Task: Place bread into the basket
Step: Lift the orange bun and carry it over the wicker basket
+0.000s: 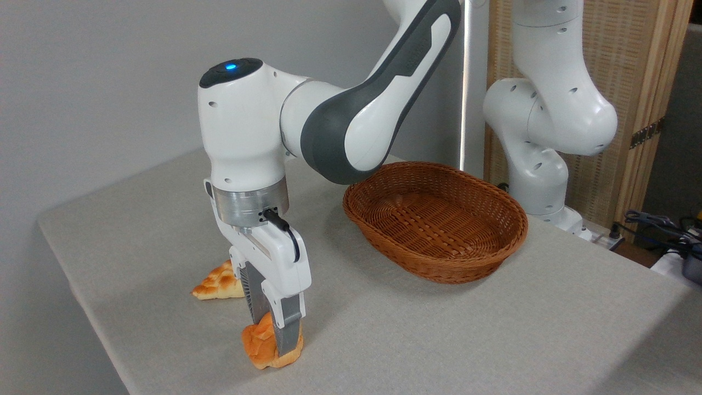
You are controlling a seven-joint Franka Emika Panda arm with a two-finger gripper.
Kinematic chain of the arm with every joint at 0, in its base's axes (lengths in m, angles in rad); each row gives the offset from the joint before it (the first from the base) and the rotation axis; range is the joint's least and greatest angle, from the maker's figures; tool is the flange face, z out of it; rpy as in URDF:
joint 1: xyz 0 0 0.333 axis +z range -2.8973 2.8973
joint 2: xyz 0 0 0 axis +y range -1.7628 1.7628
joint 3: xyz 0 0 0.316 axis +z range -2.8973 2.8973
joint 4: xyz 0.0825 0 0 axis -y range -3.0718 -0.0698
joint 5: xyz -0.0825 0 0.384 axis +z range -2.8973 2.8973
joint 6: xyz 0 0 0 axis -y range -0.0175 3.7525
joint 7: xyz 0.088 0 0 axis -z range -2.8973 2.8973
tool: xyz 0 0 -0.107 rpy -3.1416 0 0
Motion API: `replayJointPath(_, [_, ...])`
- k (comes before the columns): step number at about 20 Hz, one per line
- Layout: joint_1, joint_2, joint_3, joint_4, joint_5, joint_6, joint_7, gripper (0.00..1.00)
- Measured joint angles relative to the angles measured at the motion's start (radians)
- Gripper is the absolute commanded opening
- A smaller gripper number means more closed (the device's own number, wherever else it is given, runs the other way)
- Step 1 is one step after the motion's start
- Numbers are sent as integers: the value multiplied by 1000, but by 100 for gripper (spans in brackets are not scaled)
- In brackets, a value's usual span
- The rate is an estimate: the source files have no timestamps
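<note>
The bread (255, 344), a small glossy orange-golden bun, sits near the table's front left edge. My gripper (272, 336) reaches straight down over it with its two grey fingers around the bun, still closing on it. The bun still touches the table (439, 340). The near finger (289, 329) hides the bun's right half. The basket (433, 264), an oval brown wicker one, stands to the right and farther back, with nothing inside.
A longer braided loaf (215, 283) lies just behind and left of my gripper. The arm's white base (540, 181) stands behind the basket. Cables (658, 224) lie off the table's far right corner. The table's front left edge is close to the bun.
</note>
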Motion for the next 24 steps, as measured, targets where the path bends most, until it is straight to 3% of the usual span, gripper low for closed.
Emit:
replayJointPath(14, [3, -6, 6, 8, 0, -35, 0, 19])
replayJointPath(19, [8, -66, 8, 95, -1, -274, 11, 19])
replayJointPath(24, [4, -228, 6, 113, -5, -540, 101, 20])
